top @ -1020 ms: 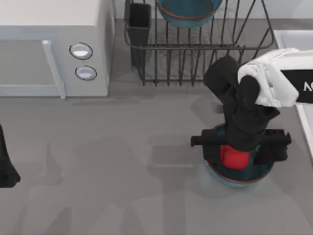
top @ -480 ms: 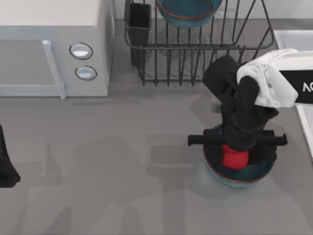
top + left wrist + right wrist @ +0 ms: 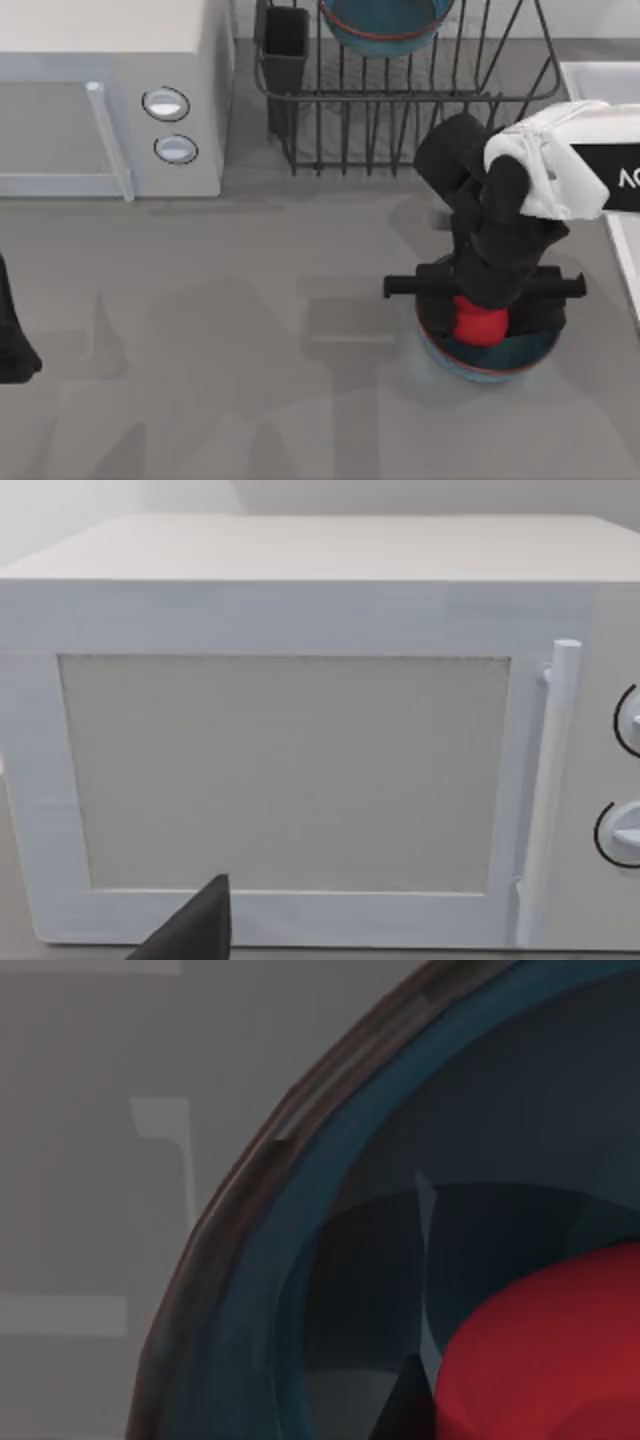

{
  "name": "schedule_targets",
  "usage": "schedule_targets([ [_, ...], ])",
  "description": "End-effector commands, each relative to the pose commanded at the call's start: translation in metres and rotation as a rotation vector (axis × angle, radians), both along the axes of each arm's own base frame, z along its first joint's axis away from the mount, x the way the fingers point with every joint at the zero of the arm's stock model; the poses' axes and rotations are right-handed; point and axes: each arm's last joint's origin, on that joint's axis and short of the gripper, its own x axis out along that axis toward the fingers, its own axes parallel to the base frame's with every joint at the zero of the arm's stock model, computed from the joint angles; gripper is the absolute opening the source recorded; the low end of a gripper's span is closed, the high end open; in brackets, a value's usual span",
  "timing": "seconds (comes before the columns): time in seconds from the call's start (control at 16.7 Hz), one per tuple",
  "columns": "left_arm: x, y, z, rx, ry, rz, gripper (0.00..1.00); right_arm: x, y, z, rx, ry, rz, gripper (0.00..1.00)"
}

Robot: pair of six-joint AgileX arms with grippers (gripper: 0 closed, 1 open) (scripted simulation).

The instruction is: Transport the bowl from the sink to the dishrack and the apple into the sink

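One apple (image 3: 478,322), small, red and round, lies inside a blue bowl (image 3: 490,358) on the grey worktop (image 3: 250,350), at the lower right of the top view. In the right wrist view the apple (image 3: 550,1360) sits low in the bowl, against the dark glazed wall beneath the reddish-brown rim (image 3: 230,1220). The fruit is judged light, stiff and smooth, apt to roll or slip from a shallow pinch; a hold across its widest part seems safest. The bowl is judged hard, glazed and breakable, best taken by its rim. The right claw (image 3: 484,312) reaches down into the bowl directly over the apple; whether its fingers have closed on the fruit cannot be told, as the wrist body covers them. A second blue bowl (image 3: 385,25) stands in the dishrack (image 3: 400,120) at the upper middle of the frame, with a black cutlery cup (image 3: 285,45) at the rack's corner. The sink (image 3: 590,80) rim appears at the right edge. A white microwave (image 3: 100,90) occupies the upper left. The left arm (image 3: 12,340) is parked at the left edge, facing the microwave (image 3: 300,730).
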Motion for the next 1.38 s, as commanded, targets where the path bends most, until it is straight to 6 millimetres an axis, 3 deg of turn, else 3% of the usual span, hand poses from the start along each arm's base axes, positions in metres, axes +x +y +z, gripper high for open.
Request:
schedule_targets([
  [0.12, 0.000, 0.000, 0.000, 0.000, 0.000, 0.000, 1.00, 0.000, 0.000, 0.000, 0.000, 0.000, 0.000, 0.00],
  [0.18, 0.000, 0.000, 0.000, 0.000, 0.000, 0.000, 1.00, 0.001, 0.001, 0.030, 0.046, -0.046, 0.004, 0.00],
  [0.42, 0.000, 0.000, 0.000, 0.000, 0.000, 0.000, 1.00, 0.005, 0.004, 0.052, 0.035, -0.065, 0.009, 0.00],
  [0.84, 0.000, 0.000, 0.000, 0.000, 0.000, 0.000, 1.00, 0.001, 0.001, 0.127, 0.044, -0.042, 0.004, 0.00],
  [1.2, 0.000, 0.000, 0.000, 0.000, 0.000, 0.000, 1.00, 0.002, 0.000, 0.129, 0.049, -0.049, 0.001, 0.00],
  [1.38, 0.000, 0.000, 0.000, 0.000, 0.000, 0.000, 1.00, 0.016, -0.015, 0.127, 0.091, -0.100, -0.025, 0.00],
])
